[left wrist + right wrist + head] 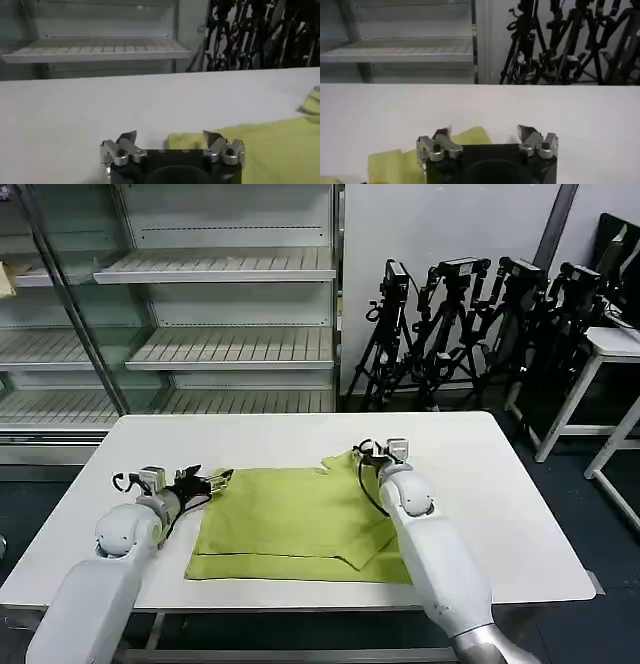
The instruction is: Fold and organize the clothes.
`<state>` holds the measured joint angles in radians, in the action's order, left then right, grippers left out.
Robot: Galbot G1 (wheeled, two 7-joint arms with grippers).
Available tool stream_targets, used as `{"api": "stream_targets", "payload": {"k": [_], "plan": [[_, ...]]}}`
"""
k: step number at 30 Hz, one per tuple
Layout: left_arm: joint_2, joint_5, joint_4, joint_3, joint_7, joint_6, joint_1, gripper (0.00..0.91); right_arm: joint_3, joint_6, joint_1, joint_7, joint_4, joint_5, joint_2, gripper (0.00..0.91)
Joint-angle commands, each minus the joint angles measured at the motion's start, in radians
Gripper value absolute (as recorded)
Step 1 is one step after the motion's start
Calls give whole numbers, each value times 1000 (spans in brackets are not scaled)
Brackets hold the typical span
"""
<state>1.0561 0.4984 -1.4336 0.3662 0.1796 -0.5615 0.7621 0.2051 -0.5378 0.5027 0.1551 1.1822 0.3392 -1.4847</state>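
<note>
The lime-green cotton T-shirt (300, 524), partly folded, lies on the white table (500, 484) between both claws, long axis side to side. The left gripper (215, 480) is released at its far-left corner; the right gripper (362, 452), also released, at the far-right corner.
</note>
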Motion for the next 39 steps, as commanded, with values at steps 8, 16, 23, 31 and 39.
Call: {"api": "stream_targets", "payload": {"k": [8,16,23,31,39], "plan": [[14,-46,45,-6,13,-15,-29,907,-6,-9,-27,5,-52,10,-24,907],[14,-52,45,-7,17,-15,-26,10,-1,-23,-26,-9,-57,21,-26,0],[15,-53,39,-10,24,-15,-20,20,0,-25,-25,-9,-48,23,-24,0],[15,-52,34,-7,48,-15,-15,20,-3,-25,-23,-11,-37,22,-18,0],[20,-48,24,0,55,-9,-13,20,-8,18,-6,-29,40,17,5,0]]}}
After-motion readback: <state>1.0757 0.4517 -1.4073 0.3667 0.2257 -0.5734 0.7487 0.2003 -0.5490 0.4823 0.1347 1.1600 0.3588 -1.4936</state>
